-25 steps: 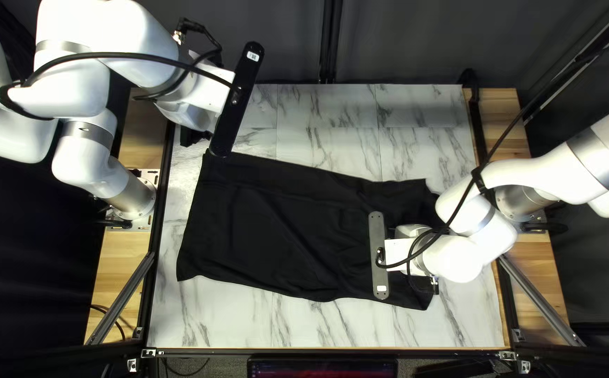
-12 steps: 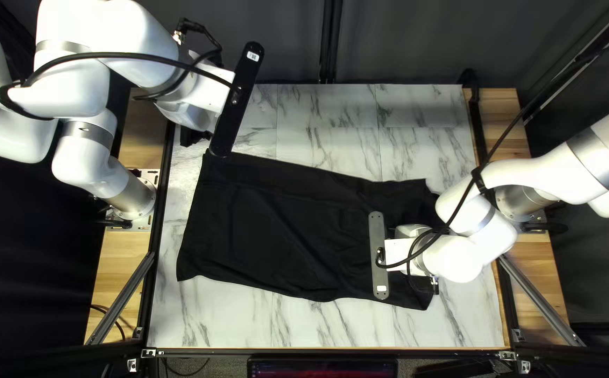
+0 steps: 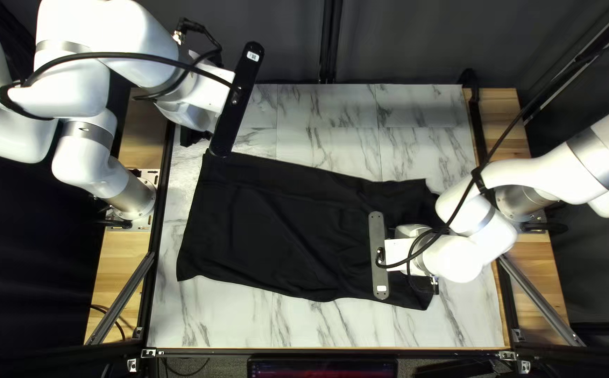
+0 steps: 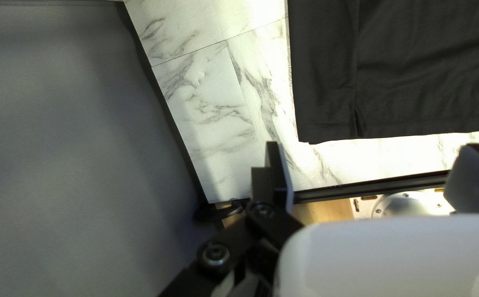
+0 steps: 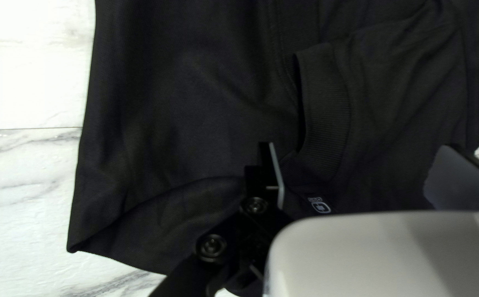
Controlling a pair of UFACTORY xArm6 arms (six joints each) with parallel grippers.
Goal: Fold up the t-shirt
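Probably partway through folding the shirt (image 3: pixel 269 224), dark and hard to read, on the table (image 3: pixel 234 315). Spread apart at left gripper (image 4: pixel 372 147) and right gripper (image 5: pixel 359 147). Next, lower the right and pinch.

The black t-shirt (image 3: pixel 269 224) lies spread lengthwise from left to right, its right end set slightly nearer than its left. The left hem (image 4: pixel 415 132) is straight, with a short slit by the far corner. Toward the right, the cloth is creased and layered around a ribbed band (image 5: pixel 327 104).
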